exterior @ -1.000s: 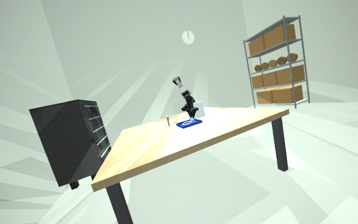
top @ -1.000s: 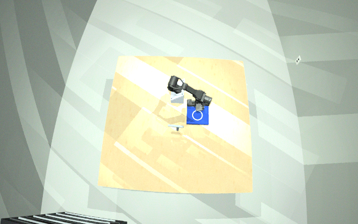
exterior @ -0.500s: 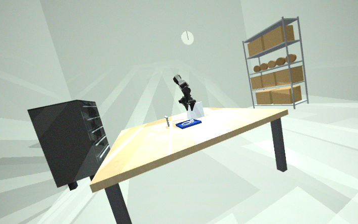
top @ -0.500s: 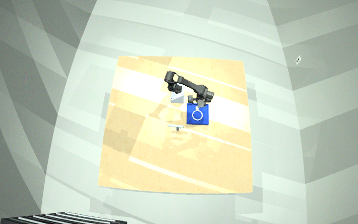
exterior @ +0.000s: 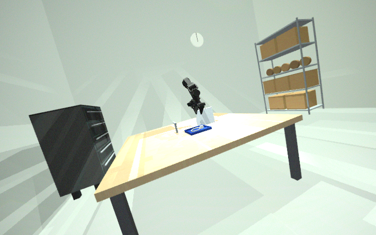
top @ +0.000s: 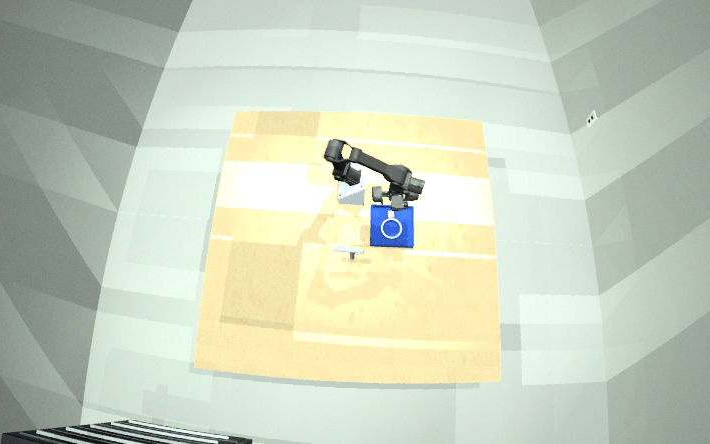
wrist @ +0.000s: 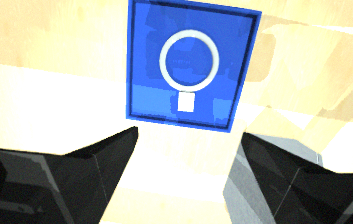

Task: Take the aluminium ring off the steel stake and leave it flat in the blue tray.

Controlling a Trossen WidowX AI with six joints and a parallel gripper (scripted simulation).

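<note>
1. On the floor of the blue tray (top: 374,241) (exterior: 193,134) (wrist: 129,75), at the upper middle of the wrist frame, lies the ring (top: 382,234) (exterior: 191,130) (wrist: 164,46), flat and wholly inside the walls.
2. Its square tab (top: 391,214) (exterior: 202,126) (wrist: 186,102) points down the wrist frame, toward the gripper (exterior: 199,113) (wrist: 189,134).
3. No brand or label can be read; the clock (exterior: 196,39) at the top centre of the exterior frame shows a hand, but any numerals are too small to make out.
4. The gripper's fingers stand wide apart with nothing between them, one at the lower left and one at the lower right of the wrist frame; the ring lies above the gap, apart from both.
5. In the exterior frame the fingertips seem to hang above and behind the tray, though they are small and dark there.
6. Below and left of the tray in the top frame, the stake (top: 352,255) (exterior: 176,128) stands apart, its cross-bar (top: 348,250) on top, with the ring off it.
</note>
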